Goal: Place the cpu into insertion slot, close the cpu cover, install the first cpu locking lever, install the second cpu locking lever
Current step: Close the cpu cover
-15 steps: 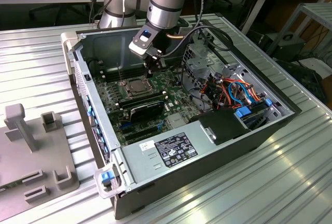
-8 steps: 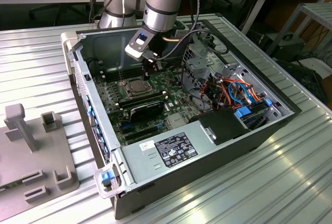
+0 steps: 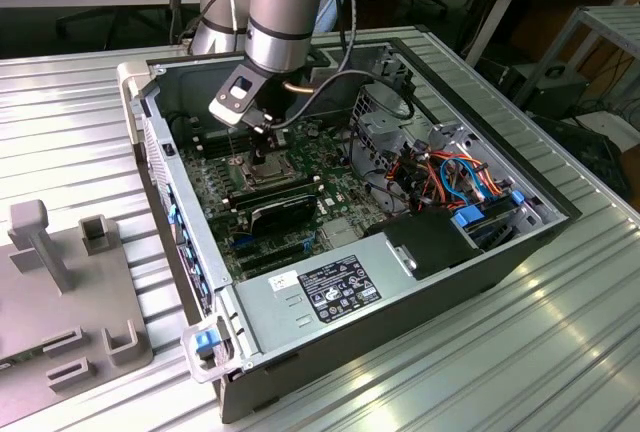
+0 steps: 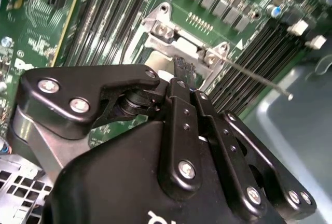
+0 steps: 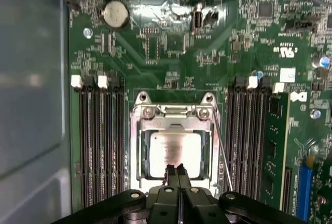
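Two jaws tight together, tips over cpu (image 5: 174, 147)

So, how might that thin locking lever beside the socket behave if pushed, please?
The locking lever is a long, thin wire, so it probably flexes springily. It looks smooth and round, so a push may slip off.

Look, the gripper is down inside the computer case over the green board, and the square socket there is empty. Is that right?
Not quite: the socket is not empty. In the first wrist view the cpu lies in the insertion slot, its shiny metal top facing up. The rest holds: the gripper is down inside the computer case, over the green board.
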`<state>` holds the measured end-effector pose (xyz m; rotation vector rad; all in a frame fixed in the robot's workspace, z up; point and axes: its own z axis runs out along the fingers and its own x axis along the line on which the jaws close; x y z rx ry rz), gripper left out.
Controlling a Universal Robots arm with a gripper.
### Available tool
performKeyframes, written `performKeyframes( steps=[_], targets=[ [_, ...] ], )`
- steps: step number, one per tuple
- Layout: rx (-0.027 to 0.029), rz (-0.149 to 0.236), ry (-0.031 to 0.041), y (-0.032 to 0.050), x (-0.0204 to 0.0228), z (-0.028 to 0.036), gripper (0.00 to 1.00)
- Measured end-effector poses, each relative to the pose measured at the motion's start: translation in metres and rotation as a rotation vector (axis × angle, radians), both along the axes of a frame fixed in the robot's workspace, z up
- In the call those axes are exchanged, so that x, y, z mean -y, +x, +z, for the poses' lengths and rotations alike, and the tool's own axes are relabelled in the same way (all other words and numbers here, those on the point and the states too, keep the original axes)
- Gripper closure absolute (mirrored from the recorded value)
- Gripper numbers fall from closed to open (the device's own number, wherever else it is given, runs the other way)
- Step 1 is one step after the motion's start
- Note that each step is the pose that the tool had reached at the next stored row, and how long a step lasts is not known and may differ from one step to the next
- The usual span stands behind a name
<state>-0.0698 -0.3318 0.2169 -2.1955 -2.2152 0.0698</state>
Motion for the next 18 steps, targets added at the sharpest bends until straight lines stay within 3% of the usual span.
performKeyframes(
  steps=[10, 18],
  targets=[
    [0.0001, 0.000, 0.0002, -0.0092, -0.0001, -0.0034, 0.89],
    [0.0001, 0.000, 0.0001, -0.0098, 0.0000, -0.0034, 0.89]
  ],
)
